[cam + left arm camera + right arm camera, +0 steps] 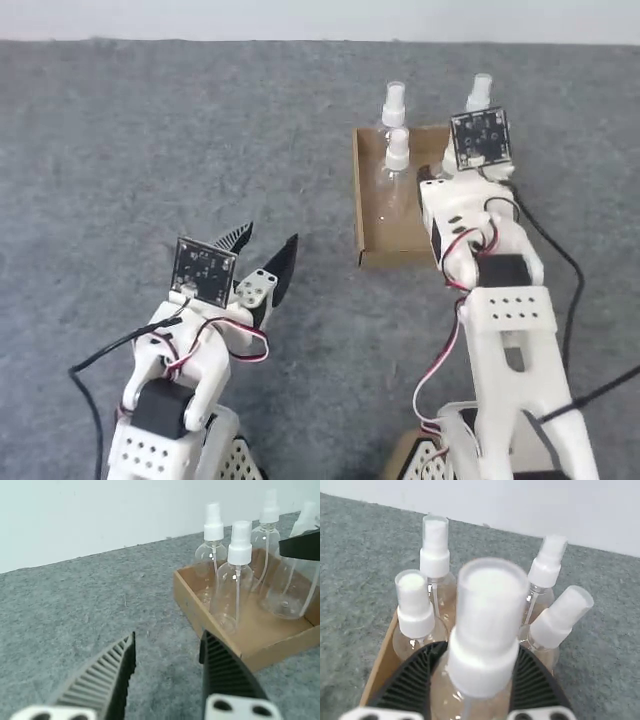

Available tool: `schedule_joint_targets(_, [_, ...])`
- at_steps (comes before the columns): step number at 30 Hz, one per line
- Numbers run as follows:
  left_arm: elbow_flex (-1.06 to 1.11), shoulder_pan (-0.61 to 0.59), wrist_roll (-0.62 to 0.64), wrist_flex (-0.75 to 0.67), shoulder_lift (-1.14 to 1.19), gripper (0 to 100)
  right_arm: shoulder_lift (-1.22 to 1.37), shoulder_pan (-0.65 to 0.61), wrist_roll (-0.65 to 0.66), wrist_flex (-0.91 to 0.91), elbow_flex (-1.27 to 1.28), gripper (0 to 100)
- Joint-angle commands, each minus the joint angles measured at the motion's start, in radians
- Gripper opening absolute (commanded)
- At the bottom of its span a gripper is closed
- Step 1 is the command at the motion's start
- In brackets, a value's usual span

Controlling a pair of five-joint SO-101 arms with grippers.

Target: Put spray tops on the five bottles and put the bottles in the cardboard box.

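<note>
Four capped bottles (434, 545) crowd close ahead of right gripper (479, 652) and its held bottle (487, 615). Bare carpet (75, 605) lies ahead of left gripper (168, 637).

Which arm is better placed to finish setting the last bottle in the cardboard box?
Right. The right gripper is shut on the capped spray bottle at the cardboard box, beside four other bottles. The left gripper is open, empty, over the carpet apart from the box.

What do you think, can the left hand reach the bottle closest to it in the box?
Probably yes: the left hand is open, nothing lies between it and that bottle, and the cardboard box wall there is low.
</note>
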Motion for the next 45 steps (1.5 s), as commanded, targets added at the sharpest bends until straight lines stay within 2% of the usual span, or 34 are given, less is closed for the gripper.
schedule_joint_targets(1, [-0.007, 0.005, -0.005, -0.025, -0.014, 19, -0.051, 0.007, -0.014, -0.079, 0.029, 0.6])
schedule_joint_targets(8, [-0.007, 0.006, -0.005, -0.025, -0.014, 19, -0.041, -0.013, -0.014, -0.142, 0.078, 0.6])
schedule_joint_targets(16, [-0.007, 0.006, -0.005, -0.025, -0.014, 19, 0.136, -0.013, -0.014, -0.228, 0.055, 0.6])
schedule_joint_targets(27, [-0.007, 0.006, -0.005, -0.025, -0.014, 19, 0.243, -0.03, -0.012, -0.237, 0.043, 0.6])
schedule_joint_targets(45, [-0.007, 0.006, -0.005, -0.025, -0.014, 19, 0.242, -0.088, -0.012, -0.228, 0.04, 0.7])
